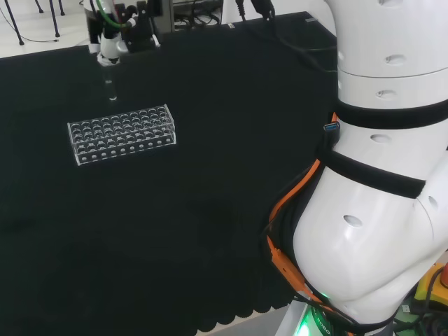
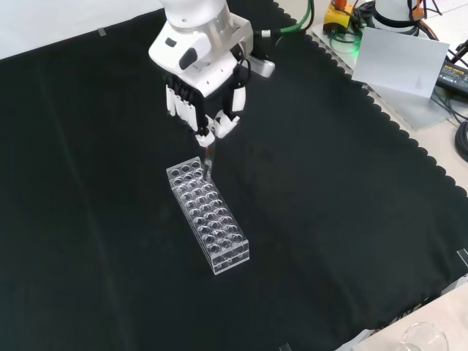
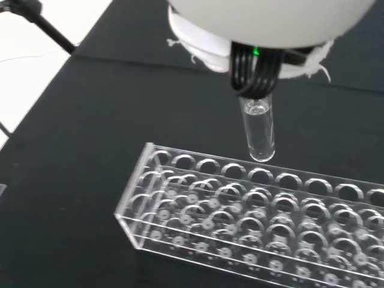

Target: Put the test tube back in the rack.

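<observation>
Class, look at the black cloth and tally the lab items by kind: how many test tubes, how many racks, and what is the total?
Test tube: 1, clear, held upright by the robot hand above the rack
Rack: 1, clear plastic, standing on the black cloth
Total: 2

- The test tube [image 3: 258,135] is clear glass with a rounded lower end, upright, its upper end gripped in the hand [image 2: 208,110]. Its tip hangs just above the rack's holes, near the middle of its length, not yet inside.
- The rack [image 2: 208,216] is a clear plastic block with rows of round holes, lying flat on the black worktop [image 2: 329,183].
</observation>
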Available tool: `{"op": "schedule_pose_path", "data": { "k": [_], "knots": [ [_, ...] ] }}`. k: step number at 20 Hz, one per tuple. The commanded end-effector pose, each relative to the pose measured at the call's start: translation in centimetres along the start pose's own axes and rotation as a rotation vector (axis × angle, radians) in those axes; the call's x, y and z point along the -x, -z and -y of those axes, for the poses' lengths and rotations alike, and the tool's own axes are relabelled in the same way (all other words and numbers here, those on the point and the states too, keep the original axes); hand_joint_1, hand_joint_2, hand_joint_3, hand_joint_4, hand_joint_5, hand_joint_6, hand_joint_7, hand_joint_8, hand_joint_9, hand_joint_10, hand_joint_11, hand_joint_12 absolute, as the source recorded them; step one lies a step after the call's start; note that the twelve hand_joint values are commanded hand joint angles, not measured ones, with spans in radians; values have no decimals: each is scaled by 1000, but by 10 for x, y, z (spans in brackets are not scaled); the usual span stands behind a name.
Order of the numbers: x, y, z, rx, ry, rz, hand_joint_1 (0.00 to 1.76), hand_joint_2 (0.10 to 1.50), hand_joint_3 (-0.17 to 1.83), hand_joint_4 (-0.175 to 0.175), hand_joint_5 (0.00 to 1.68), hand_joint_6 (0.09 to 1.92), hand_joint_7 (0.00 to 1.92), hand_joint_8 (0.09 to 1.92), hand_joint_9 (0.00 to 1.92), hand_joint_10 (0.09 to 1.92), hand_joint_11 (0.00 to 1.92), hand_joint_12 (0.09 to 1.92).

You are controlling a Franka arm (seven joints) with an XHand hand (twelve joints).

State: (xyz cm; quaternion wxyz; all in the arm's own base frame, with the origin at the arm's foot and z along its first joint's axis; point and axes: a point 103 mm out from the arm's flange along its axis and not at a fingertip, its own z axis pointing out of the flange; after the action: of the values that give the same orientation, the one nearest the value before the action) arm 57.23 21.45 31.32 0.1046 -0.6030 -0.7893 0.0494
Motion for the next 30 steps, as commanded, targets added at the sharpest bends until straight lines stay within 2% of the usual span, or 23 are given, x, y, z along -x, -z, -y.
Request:
{"op": "schedule_pose_path", "data": {
  "k": [1,5,8,12,17,23,30],
  "knots": [
    [1,-2,0,-8,3,11,1444,565,727,-175,1393,203,1440,701,1334,573,1105,1226],
    [11,-8,2,-28,-12,18,1444,565,727,-175,1394,202,1441,700,1334,572,1105,1226],
    [16,-18,5,-56,-37,-19,1444,565,727,-175,1394,202,1441,700,1334,572,1105,1226],
    [12,-29,8,-76,-49,-70,1444,565,727,-175,1394,201,1441,700,1335,571,1105,1226],
    [5,-44,3,-102,-51,-93,1444,565,727,-175,1395,200,1441,700,1334,571,1104,1226],
    [2,-57,-4,-121,-53,-84,1444,565,727,-175,1395,198,1440,702,1334,571,1103,1226],
    [4,-58,-15,-114,-59,-69,1444,566,726,-175,1396,197,1439,703,1335,571,1102,1227]
  ]
}}
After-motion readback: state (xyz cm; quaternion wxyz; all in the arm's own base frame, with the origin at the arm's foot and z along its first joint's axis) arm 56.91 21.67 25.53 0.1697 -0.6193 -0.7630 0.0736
